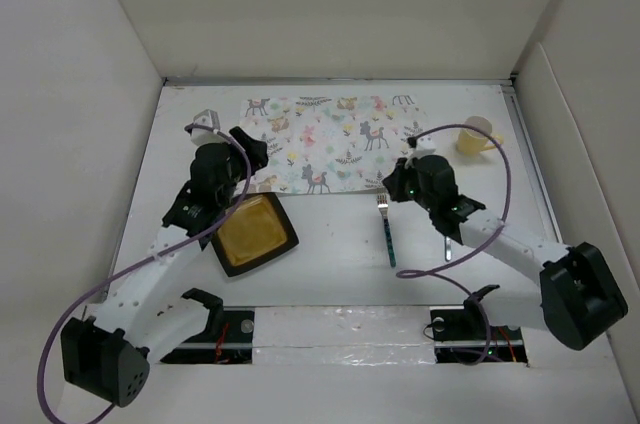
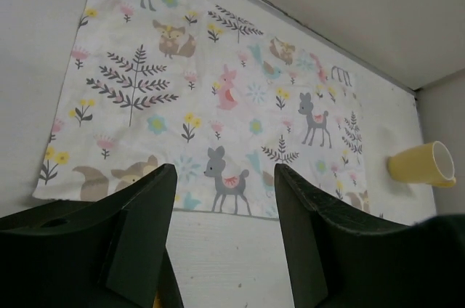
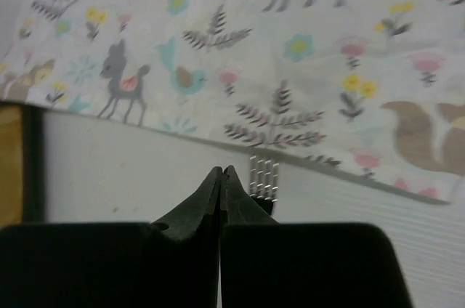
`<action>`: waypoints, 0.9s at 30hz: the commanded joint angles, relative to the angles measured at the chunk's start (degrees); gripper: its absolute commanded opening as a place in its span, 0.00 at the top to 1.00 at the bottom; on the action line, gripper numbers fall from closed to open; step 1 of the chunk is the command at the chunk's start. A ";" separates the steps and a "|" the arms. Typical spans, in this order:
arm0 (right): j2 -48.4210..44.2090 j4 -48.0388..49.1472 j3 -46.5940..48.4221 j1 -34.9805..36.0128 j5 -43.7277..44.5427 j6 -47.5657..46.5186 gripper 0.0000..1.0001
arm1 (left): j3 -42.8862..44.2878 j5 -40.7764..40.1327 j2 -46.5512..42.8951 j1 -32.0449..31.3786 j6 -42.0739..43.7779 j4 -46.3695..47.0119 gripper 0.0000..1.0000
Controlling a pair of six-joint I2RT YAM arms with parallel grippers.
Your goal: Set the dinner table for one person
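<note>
White, matte and flat, the large rectangular dinner table [image 1: 330,284] fills the floor of the top view, hemmed by plain white walls [image 1: 80,94] and bearing everything else. At its far middle lies the white cloth placemat printed with deer and plants [image 1: 330,144], spread smooth. Off the cloth, near its near-left corner, sits the square amber plate with a black rim [image 1: 255,234], turned at an angle. To the right the teal-handled metal fork [image 1: 388,234] lies on bare table with its tines at the placemat's near edge; whether they touch the cloth I cannot tell. The small yellow cup [image 1: 478,134] sits just off the placemat's right end.

The left gripper [image 2: 225,177] hangs over the placemat's left end, fingers spread and holding nothing, with the plate just to the near side of it; the right gripper [image 3: 221,177] has its fingers pressed together, empty, tips just beside the fork's tines.

The step in hand looks like moving the plate onto the cloth with the left arm. To do it well:

- bring the spread jaws back and down to the plate's nearest rim;
- pinch the rim firmly, since a flat plate gives little to grip;
- lift it clear before crossing the cloth edge, lest the cloth ruck;
- set it level at the middle, leaving room beside it for the fork;
- keep the right arm out of that path.
</note>
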 commanded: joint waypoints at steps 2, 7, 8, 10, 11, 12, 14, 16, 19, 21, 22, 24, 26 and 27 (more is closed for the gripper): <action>3.60 1.30 2.81 12.13 -3.76 -3.28 0.85 | 2.63 3.75 -4.65 -0.24 2.88 -5.57 0.48; 17.91 7.35 9.92 19.79 -12.35 -1.36 0.36 | 7.90 11.76 -8.08 -0.24 7.43 -9.08 0.48; 20.11 8.49 10.80 19.80 -13.85 -0.66 0.35 | 9.30 14.90 -8.44 -0.24 8.50 -11.88 0.47; 25.66 11.22 13.79 21.19 -15.97 0.32 0.34 | 11.77 16.24 -10.10 -0.24 10.87 -14.09 0.46; 27.33 11.58 14.93 21.20 -16.41 0.67 0.34 | 12.12 16.08 -11.07 -0.24 12.88 -15.58 0.46; 28.82 12.54 15.81 21.90 -17.03 1.63 0.34 | 12.22 15.73 -11.86 -0.24 13.60 -16.29 0.46; 32.95 14.47 17.84 22.52 -19.75 2.86 0.34 | 11.69 13.80 -13.97 -0.24 15.87 -17.78 0.45; 35.68 15.97 20.20 23.14 -21.33 4.27 0.33 | 9.06 12.74 -16.34 -0.24 16.68 -17.71 0.44; 39.99 17.28 21.97 23.75 -22.56 6.55 0.35 | 4.58 7.82 -18.72 -0.24 17.03 -16.04 0.44; 42.45 18.60 23.03 24.37 -23.62 7.61 0.37 | 3.52 7.11 -19.42 -0.24 18.25 -15.95 0.43; 43.68 19.05 23.64 24.89 -23.62 8.14 0.37 | 3.43 5.98 -20.21 -0.24 18.61 -16.12 0.43; 44.65 20.27 23.65 25.51 -23.36 9.01 0.39 | 3.17 4.83 -20.39 -0.24 18.87 -16.12 0.43; 45.97 21.50 23.64 26.04 -23.80 10.24 0.41 | 2.99 4.21 -21.01 -0.24 19.40 -16.30 0.43; 47.46 22.73 24.08 26.04 -24.50 11.38 0.44 | 2.90 4.12 -21.10 -0.24 19.32 -16.56 0.43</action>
